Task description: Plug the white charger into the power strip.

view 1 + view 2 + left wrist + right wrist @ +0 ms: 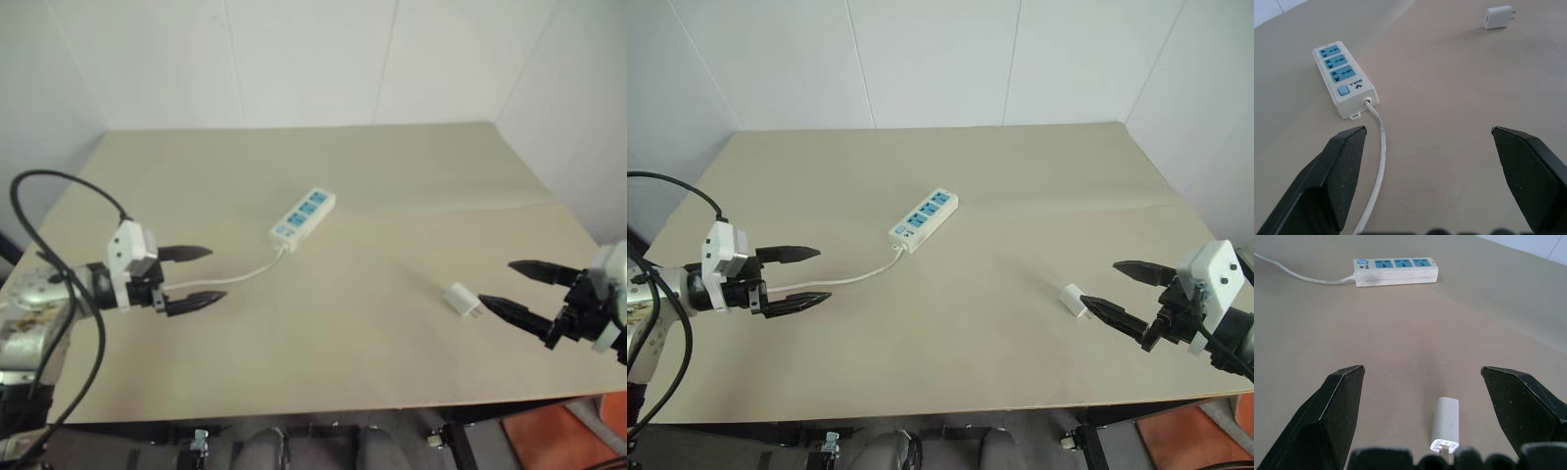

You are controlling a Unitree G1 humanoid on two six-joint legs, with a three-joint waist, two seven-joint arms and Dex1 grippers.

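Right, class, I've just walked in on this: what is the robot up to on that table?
Nothing is held yet. A long white power strip with three blue sockets lies mid-table on the beige tabletop, its thin white cord trailing toward the open left gripper. A small white cube-shaped charger lies on its side apart from the strip, just ahead of the open right gripper, whose black fingers stand either side of it without touching. The plugging-in has not begun.
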